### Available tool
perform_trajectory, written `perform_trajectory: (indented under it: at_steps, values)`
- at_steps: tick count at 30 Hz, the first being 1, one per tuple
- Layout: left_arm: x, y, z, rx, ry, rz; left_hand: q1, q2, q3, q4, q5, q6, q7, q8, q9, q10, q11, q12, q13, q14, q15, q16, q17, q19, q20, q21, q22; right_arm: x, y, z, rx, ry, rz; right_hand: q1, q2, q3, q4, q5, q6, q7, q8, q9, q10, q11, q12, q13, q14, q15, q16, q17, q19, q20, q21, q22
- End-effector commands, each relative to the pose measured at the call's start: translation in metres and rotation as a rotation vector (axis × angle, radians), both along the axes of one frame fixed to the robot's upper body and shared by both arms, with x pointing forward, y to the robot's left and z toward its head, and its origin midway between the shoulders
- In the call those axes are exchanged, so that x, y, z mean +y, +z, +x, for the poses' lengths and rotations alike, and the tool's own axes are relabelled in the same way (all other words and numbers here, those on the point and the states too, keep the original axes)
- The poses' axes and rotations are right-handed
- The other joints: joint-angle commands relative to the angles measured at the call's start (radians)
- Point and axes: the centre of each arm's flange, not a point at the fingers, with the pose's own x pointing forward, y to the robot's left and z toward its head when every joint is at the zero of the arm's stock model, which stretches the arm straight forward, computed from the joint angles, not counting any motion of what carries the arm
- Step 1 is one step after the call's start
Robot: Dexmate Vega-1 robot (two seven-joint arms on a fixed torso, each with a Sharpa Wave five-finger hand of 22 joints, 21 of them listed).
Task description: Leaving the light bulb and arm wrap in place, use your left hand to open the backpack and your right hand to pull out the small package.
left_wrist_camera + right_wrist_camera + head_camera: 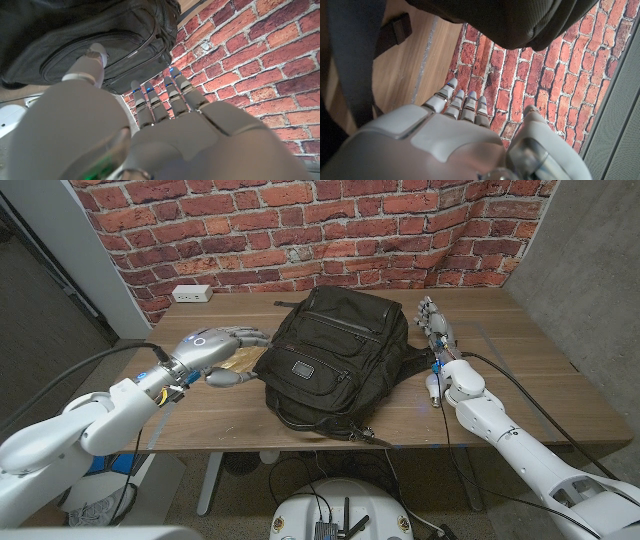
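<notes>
Backpack: black fabric backpack [335, 360] lies flat mid-bench, zippers apparently closed, straps trailing over the near edge.
Left hand: pale grey left hand [218, 352] holds nothing, fingers spread and extended, just beside the pack's left flank; left wrist view shows the fingers [150, 102] short of the fabric and the thumb close to a front pocket seam.
Right hand: white right hand [437, 332] stands open and empty, fingers straight, just beside the pack's right side, toward the far edge of the wooden bench [530, 380].
Small package: not visible; judged to be inside the pack.
Tan item: flat tan object [240, 361] lies under the left hand, touching the pack; identity unclear.
Risk 1: pack is unanchored, so a one-handed zipper pull may drag it toward the near edge.
Risk 2: left fingers could snag a front pocket instead of the main opening.
Risk 3: right hand reaching in blind may disturb the bulb or wrap.
</notes>
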Motion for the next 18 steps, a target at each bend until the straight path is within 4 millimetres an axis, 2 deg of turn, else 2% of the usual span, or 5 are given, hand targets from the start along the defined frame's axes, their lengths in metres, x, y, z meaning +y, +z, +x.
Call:
perform_trajectory:
  at_steps: [1, 11, 18]
  values:
    - [-0.001, -0.022, -0.004, -0.075, 0.071, 0.059, 0.019, 0.000, -0.013, 0.001, -0.001, -0.017, -0.002, -0.005, 0.004, -0.015, 0.002, -0.005, 0.001, -0.011, -0.176, -0.002, 0.003, -0.007, -0.171, 0.000, 0.005, -0.001, 0.000, -0.001, 0.006, -0.009, -0.003, 0.003, 0.024, 0.005, -0.005, -0.002, -0.003, 0.000, -0.003, 0.002, -0.003, 0.002, -0.002, -0.001, -0.003, -0.045, 0.001, 0.000, -0.006, -0.034, 0.000, 0.002]
    - [-0.002, -0.034, -0.006, -0.089, 0.118, 0.072, 0.035, -0.006, -0.046, 0.005, -0.002, -0.063, -0.002, -0.011, 0.004, -0.054, 0.007, -0.008, 0.001, -0.037, -0.175, -0.004, 0.003, -0.031, -0.171, -0.003, 0.004, -0.002, 0.002, 0.000, 0.004, -0.009, -0.004, 0.002, 0.024, 0.005, -0.007, -0.002, -0.004, 0.000, -0.002, 0.002, -0.002, 0.001, -0.002, -0.001, -0.003, -0.045, 0.001, -0.001, -0.007, -0.034, 0.001, 0.002]
    - [-0.008, -0.044, -0.003, -0.097, 0.157, 0.068, 0.039, 0.005, -0.065, 0.012, -0.001, -0.098, 0.006, -0.014, 0.004, -0.085, 0.017, -0.008, 0.001, -0.056, -0.173, -0.003, 0.003, -0.049, -0.171, -0.003, 0.004, -0.002, 0.001, 0.001, 0.007, -0.011, -0.003, 0.002, 0.024, 0.004, -0.008, -0.003, -0.003, 0.001, -0.002, 0.002, -0.002, 0.002, -0.002, -0.001, -0.002, -0.043, 0.002, -0.002, -0.007, -0.033, 0.001, 0.002]
